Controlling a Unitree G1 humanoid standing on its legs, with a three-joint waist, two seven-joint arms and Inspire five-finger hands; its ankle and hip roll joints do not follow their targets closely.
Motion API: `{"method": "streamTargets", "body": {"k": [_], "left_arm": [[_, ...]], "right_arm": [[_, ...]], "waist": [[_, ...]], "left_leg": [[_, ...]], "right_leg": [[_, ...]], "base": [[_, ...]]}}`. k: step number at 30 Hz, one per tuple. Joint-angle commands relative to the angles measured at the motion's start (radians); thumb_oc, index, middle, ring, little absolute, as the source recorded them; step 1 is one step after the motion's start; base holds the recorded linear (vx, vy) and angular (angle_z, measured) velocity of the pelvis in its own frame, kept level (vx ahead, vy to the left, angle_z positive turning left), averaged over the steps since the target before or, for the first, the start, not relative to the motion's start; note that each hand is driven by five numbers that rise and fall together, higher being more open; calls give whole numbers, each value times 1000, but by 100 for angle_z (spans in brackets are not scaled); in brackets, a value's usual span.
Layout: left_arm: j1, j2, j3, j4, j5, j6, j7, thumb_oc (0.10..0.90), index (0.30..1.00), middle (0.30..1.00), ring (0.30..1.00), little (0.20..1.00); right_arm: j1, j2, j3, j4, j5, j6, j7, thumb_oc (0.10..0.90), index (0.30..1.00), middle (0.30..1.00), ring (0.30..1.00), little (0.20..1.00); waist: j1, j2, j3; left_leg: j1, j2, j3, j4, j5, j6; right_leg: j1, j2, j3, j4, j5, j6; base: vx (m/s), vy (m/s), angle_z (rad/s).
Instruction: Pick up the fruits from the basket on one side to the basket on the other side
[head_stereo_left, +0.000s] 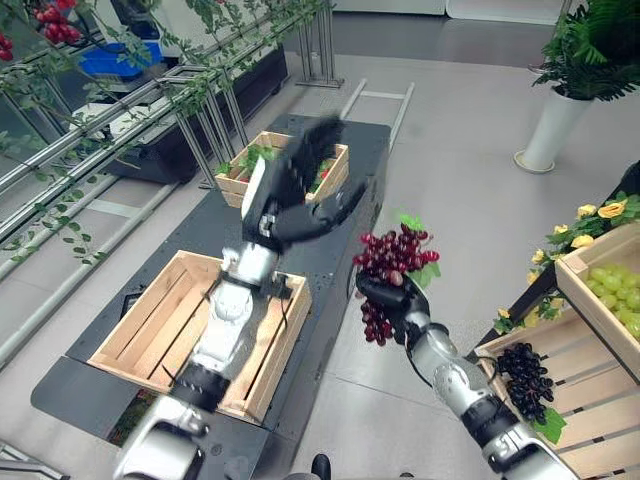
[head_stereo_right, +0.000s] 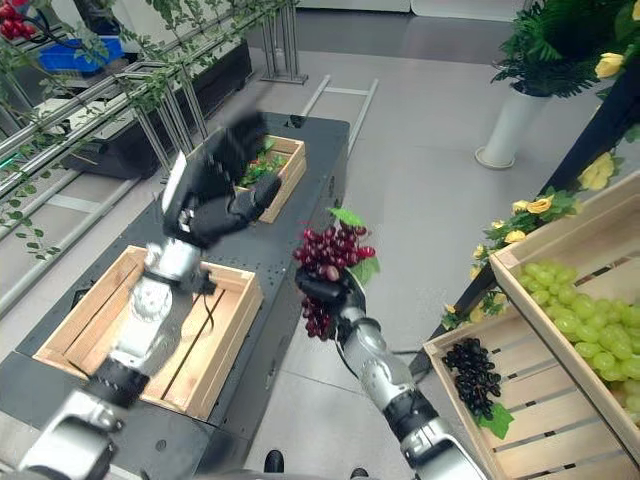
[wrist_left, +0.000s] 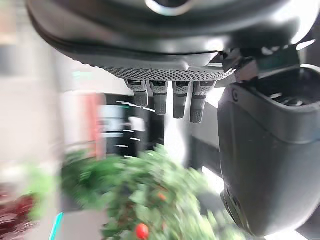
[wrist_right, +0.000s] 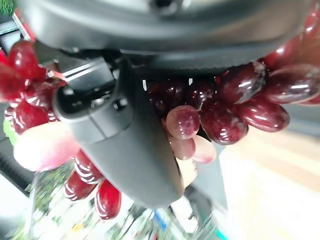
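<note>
My right hand (head_stereo_left: 397, 302) is shut on a bunch of red grapes (head_stereo_left: 393, 254) with a green leaf, held in the air over the floor between the dark table (head_stereo_left: 345, 215) and the shelf on the right. In the right wrist view my thumb (wrist_right: 120, 140) presses across the red grapes (wrist_right: 240, 110). My left hand (head_stereo_left: 290, 195) is raised above the table between the two wooden crates, fingers (wrist_left: 165, 100) straight and holding nothing. The near crate (head_stereo_left: 150, 320) is bare inside. The far crate (head_stereo_left: 262, 145) holds greens and red fruit.
On the right, a shelf crate (head_stereo_left: 590, 400) holds black grapes (head_stereo_left: 525, 378), and the one above it holds green grapes (head_stereo_left: 615, 285). Yellow flowers (head_stereo_left: 585, 225) edge the shelf. A white planter (head_stereo_left: 548, 130) stands far right. A metal rack with vines (head_stereo_left: 130, 110) runs along the left.
</note>
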Motion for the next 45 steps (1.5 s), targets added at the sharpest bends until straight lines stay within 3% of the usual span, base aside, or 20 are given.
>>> {"method": "streamTargets", "body": {"k": [1,10,18,23,27,33,36,41,45], "left_arm": [[-2,-22,32,98,-14,-19,-69,800,900,900,900,900],[134,-74,45,206,-42,76,-82,800,900,900,900,900],[124,-74,24,188,-24,121,-64,800,900,900,900,900],[-13,-91,-34,163,-13,142,-1,800,900,900,900,900],[-47,-112,-59,161,-8,144,26,800,900,900,900,900],[-104,-128,-101,152,-18,106,62,800,900,900,900,900],[-144,-132,-112,144,-34,103,95,800,900,900,900,900],[-173,-146,-122,162,-31,91,120,800,900,900,900,900],[-195,-146,-134,140,-15,88,137,800,900,900,900,900]], "right_arm": [[28,-2,-81,-47,-58,-104,108,400,300,300,300,300],[129,-49,-182,24,-166,-109,87,400,300,300,300,300],[144,-65,-228,18,-161,-121,4,400,300,300,300,300],[75,-104,-222,52,-156,-176,-37,400,300,300,300,300],[55,-142,-250,53,-172,-174,-37,400,300,300,300,300],[-11,-233,-307,53,-211,-191,-52,400,300,300,300,300],[-87,-301,-347,50,-215,-180,-66,400,300,300,300,300],[-168,-353,-349,79,-220,-192,-100,400,300,300,300,300],[-210,-427,-363,133,-202,-205,-92,400,300,300,300,300]], "waist": [[-25,-31,-62],[-46,-54,-6],[-54,-83,57],[-62,-124,180],[-83,-138,230],[-124,-133,328],[-146,-125,387],[-165,-123,392],[-171,-119,392]], "left_leg": [[23,16,-10,2,-89,-1],[36,32,39,2,-97,5],[26,47,69,6,-83,13],[-103,77,99,213,-139,11],[-156,94,124,336,-189,8],[-305,102,139,552,-275,12],[-388,103,151,637,-290,9],[-478,109,167,696,-297,15],[-554,103,142,775,-331,15]], "right_leg": [[-18,-17,2,1,50,-52],[-27,-14,35,1,67,-42],[-86,-3,65,86,48,-41],[-182,11,67,209,29,-54],[-220,17,65,268,15,-63],[-359,27,78,401,-16,-86],[-447,38,77,464,-26,-98],[-545,60,93,511,-32,-104],[-613,79,91,585,-66,-106]], "base": [[8,1,-11],[10,-3,-20],[-35,-17,-16],[-200,-38,-17],[-85,23,-29],[-128,78,-18],[-175,133,-7],[-107,74,-22],[-60,58,-6]]}}
